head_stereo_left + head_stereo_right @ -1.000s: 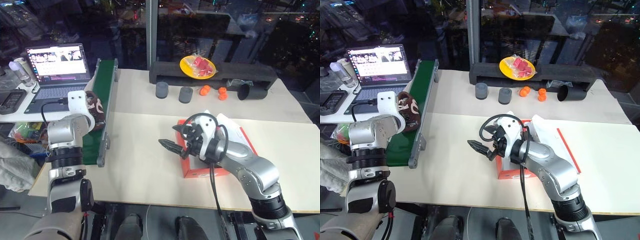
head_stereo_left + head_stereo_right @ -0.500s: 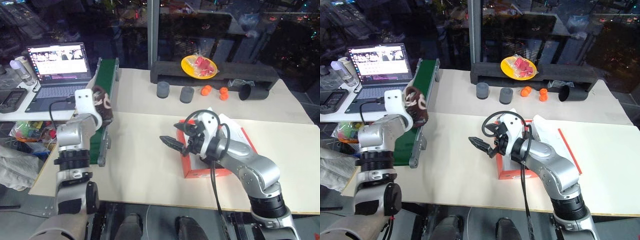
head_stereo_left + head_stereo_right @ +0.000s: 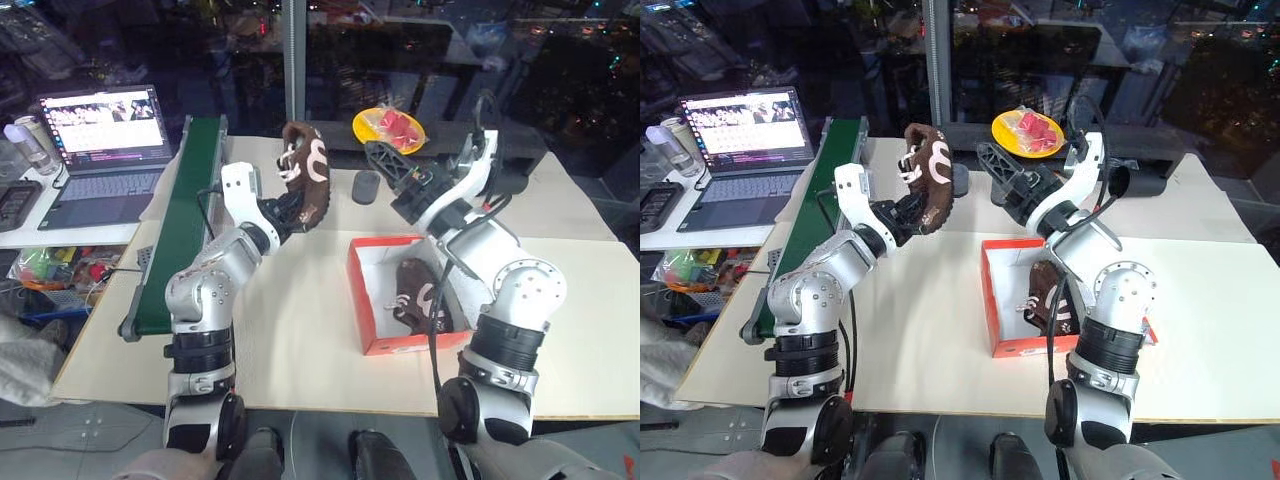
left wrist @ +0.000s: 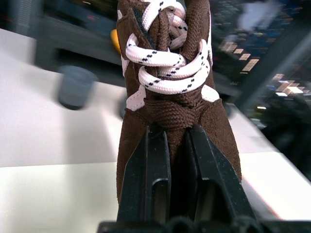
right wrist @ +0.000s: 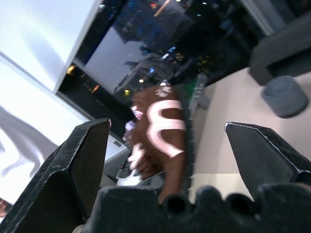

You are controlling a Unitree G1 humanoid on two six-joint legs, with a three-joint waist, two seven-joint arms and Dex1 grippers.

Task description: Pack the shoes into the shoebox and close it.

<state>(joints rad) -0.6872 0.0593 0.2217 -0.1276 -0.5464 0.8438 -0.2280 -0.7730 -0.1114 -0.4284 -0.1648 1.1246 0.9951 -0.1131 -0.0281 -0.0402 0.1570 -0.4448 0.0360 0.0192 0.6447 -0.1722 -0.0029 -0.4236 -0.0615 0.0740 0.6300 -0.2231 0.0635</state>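
- A dark brown shoe (image 3: 306,176) with white curved markings and white laces is pinched at its toe end by the left tool (image 4: 178,160), whose black fingers (image 4: 148,170) are pressed onto the suede (seen closely in the left wrist view).
- That shoe is held raised above the table (image 3: 290,330), clear of its surface, at about 10 o'clock from the shoebox (image 3: 372,342).
- The right tool (image 3: 388,165) is seen spread wide and gripping nothing, raised at about 12 o'clock from the shoebox, just to the right of the held shoe and apart from it.
- In the right wrist view the held shoe is framed between the two spread fingers (image 5: 82,160) without being touched.
- The red-orange shoebox stands open on the near right part of the table, its white inside exposed; its near wall lies not far from the table's front edge.
- A second shoe (image 3: 420,298) lies inside the shoebox, toward its right side (room is left along the left wall).
- Bare table surface is seen between the shoebox's left wall and a green conveyor (image 3: 178,220) along the table's left edge.
- At the far edge, a yellow bowl (image 3: 390,128) rests on a black foam block (image 3: 520,150), and a grey cylinder (image 3: 366,187) stands just beyond the box, near the right tool.
- A laptop (image 3: 105,150) is set on a side desk at 9 o'clock, beyond the conveyor.
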